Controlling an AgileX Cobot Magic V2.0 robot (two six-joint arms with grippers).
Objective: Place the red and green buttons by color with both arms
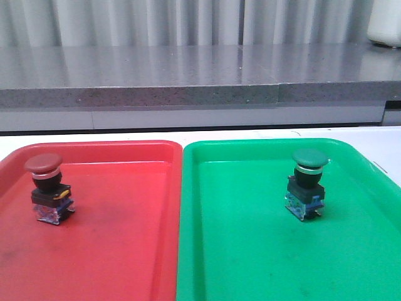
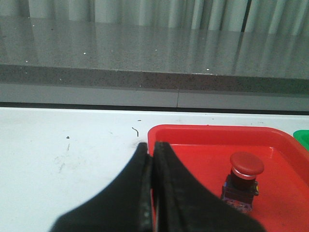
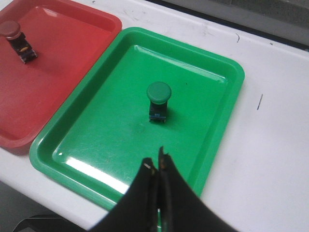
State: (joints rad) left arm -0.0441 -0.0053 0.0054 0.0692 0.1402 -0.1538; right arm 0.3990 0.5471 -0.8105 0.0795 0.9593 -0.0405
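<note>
The red button (image 1: 47,187) stands upright in the red tray (image 1: 125,251), at its far left. It also shows in the left wrist view (image 2: 244,181) and the right wrist view (image 3: 17,41). The green button (image 1: 307,182) stands upright in the green tray (image 1: 250,263); the right wrist view shows it too (image 3: 158,100). My left gripper (image 2: 151,147) is shut and empty, over the red tray's left rim (image 2: 159,133), apart from the red button. My right gripper (image 3: 155,162) is shut and empty, above the green tray's near edge (image 3: 72,169). Neither gripper shows in the front view.
The two trays sit side by side on a white table (image 2: 63,154). A grey stone ledge (image 1: 188,81) runs behind the table, with a corrugated wall behind it. A white object (image 1: 385,25) stands on the ledge at far right.
</note>
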